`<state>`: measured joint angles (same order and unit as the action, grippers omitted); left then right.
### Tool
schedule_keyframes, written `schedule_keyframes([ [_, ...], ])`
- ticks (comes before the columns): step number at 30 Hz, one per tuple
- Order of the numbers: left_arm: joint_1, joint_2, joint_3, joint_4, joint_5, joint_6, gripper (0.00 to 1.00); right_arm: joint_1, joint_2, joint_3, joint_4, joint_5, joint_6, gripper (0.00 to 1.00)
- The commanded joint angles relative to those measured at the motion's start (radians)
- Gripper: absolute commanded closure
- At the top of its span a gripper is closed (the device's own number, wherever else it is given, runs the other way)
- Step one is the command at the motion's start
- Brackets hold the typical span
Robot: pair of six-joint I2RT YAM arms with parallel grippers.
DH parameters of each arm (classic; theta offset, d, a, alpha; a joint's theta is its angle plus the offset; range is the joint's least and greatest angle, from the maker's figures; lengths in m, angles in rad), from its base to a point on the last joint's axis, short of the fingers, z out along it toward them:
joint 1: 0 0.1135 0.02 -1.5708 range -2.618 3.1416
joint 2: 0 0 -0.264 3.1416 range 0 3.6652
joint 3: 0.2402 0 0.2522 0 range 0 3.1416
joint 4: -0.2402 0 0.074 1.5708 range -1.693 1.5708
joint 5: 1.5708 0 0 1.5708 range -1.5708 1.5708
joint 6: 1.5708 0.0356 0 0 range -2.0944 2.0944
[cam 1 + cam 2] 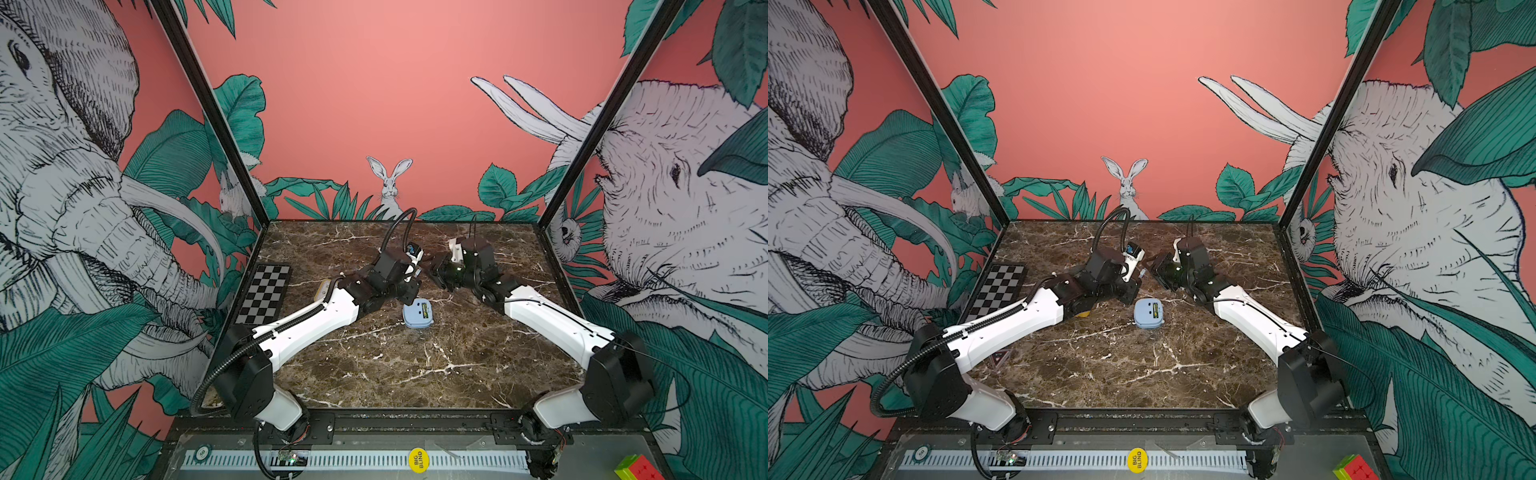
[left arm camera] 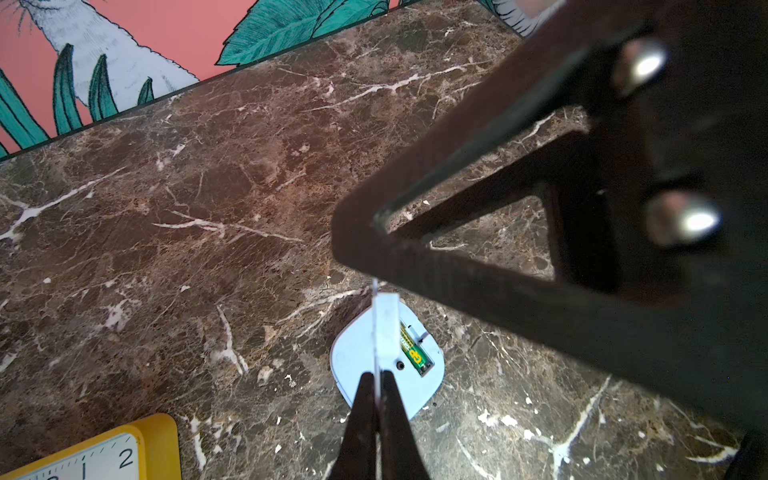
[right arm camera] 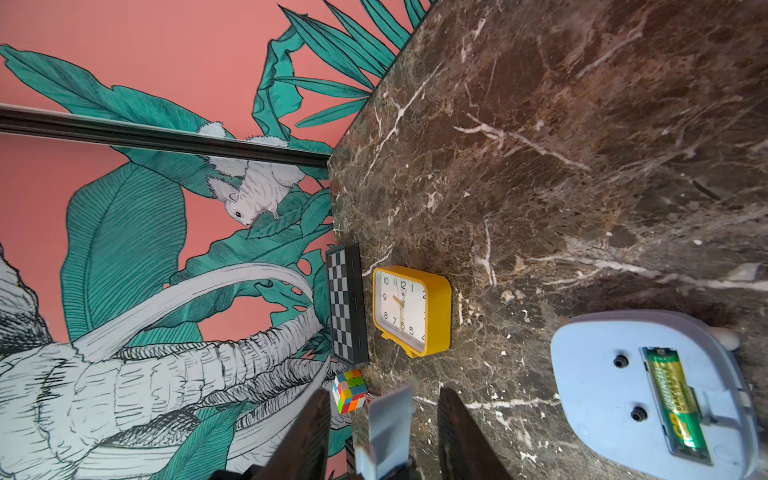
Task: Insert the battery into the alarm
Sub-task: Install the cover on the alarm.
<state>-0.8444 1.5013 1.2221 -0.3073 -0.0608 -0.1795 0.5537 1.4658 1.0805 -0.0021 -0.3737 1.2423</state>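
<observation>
The pale blue alarm point(image 1: 417, 316) point(image 1: 1148, 313) lies face down on the marble table. A green battery point(image 3: 675, 403) point(image 2: 415, 353) sits in its open compartment. Above and behind the alarm, my left gripper point(image 2: 377, 376) is shut on a thin pale blue battery cover point(image 2: 386, 328), seen edge-on. My right gripper point(image 3: 384, 395) faces the left one and is open. The cover point(image 3: 390, 428) stands between its fingers with a gap on each side. One right finger point(image 2: 457, 266) looms dark in the left wrist view.
A yellow clock point(image 3: 411, 309) point(image 2: 83, 453) stands left of the alarm, partly under the left arm. A checkerboard point(image 1: 264, 299) lies by the left wall, with a colour cube point(image 3: 350, 390) near it. Painted walls close three sides.
</observation>
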Motion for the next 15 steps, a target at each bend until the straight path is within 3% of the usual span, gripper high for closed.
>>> schedule_keyframes([
  [1, -0.010, -0.049, -0.011, 0.002, -0.004, 0.034, 1.00, 0.008, 0.008, 0.017, 0.014, 0.014, 0.010, 0.60],
  [15, -0.050, -0.041, 0.003, -0.048, -0.070, 0.088, 1.00, 0.009, 0.020, 0.008, 0.019, 0.005, 0.028, 0.71],
])
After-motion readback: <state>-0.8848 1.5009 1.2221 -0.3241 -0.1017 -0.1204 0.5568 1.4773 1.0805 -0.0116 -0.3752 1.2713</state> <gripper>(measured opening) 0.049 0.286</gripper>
